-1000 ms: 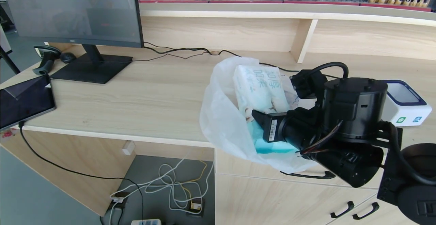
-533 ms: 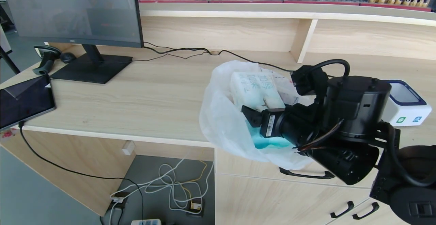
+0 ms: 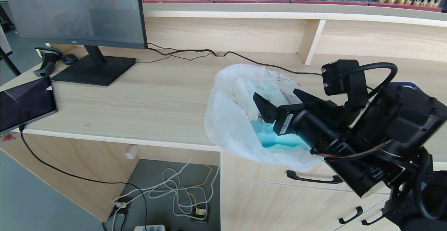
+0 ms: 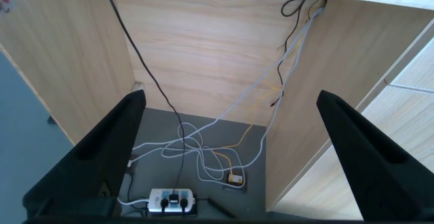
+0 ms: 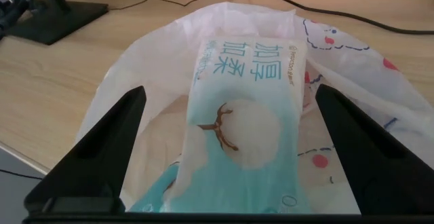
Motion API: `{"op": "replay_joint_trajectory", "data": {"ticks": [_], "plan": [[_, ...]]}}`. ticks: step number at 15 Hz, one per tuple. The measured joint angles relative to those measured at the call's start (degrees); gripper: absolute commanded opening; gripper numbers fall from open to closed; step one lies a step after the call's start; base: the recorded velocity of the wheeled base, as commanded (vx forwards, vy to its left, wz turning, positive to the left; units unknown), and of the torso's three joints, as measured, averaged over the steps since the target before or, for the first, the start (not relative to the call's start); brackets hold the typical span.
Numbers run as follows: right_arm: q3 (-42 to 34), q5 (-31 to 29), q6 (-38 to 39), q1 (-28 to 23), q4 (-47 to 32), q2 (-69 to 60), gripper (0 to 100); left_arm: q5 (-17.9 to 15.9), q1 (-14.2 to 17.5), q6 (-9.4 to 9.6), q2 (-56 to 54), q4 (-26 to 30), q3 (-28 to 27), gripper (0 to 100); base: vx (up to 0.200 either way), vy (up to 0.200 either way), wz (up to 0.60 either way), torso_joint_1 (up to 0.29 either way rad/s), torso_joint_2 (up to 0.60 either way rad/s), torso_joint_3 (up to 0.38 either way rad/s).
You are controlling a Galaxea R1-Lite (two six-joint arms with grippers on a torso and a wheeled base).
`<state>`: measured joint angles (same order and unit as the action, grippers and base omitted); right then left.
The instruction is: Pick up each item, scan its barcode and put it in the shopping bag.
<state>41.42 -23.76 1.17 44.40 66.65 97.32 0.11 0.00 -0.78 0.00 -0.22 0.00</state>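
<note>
Your right gripper (image 3: 279, 100) stands wide and empty over the shopping bag (image 3: 227, 126); the tissue pack (image 5: 247, 108) lies inside it, likely delivered; your left gripper (image 4: 230, 156) hangs wide below the counter (image 3: 157, 98), out of the way.

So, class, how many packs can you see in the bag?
2: one pack lies on top of another inside the bag on the counter, before the right gripper; others may hide beneath.
</note>
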Motion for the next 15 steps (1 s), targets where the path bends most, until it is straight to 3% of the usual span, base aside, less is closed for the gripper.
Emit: {"op": "replay_joint_trajectory", "data": {"ticks": [6, 11, 15], "plan": [[-6.6, 3.7, -1.1, -0.5, 16.1, 0.3, 100, 0.0, 0.0, -0.01, 0.0, 0.0, 0.0, 100, 0.000, 0.000, 0.00, 0.000, 0.00, 0.000], [-8.2, 9.4, -3.0, -3.2, 20.1, 0.1, 100, 0.0, 0.0, 0.00, 0.0, 0.0, 0.0, 100, 0.000, 0.000, 0.00, 0.000, 0.00, 0.000], [-14.6, 13.9, -4.3, -6.0, 21.2, -2.3, 100, 0.0, 0.0, 0.02, 0.0, 0.0, 0.0, 100, 0.000, 0.000, 0.00, 0.000, 0.00, 0.000]]}}
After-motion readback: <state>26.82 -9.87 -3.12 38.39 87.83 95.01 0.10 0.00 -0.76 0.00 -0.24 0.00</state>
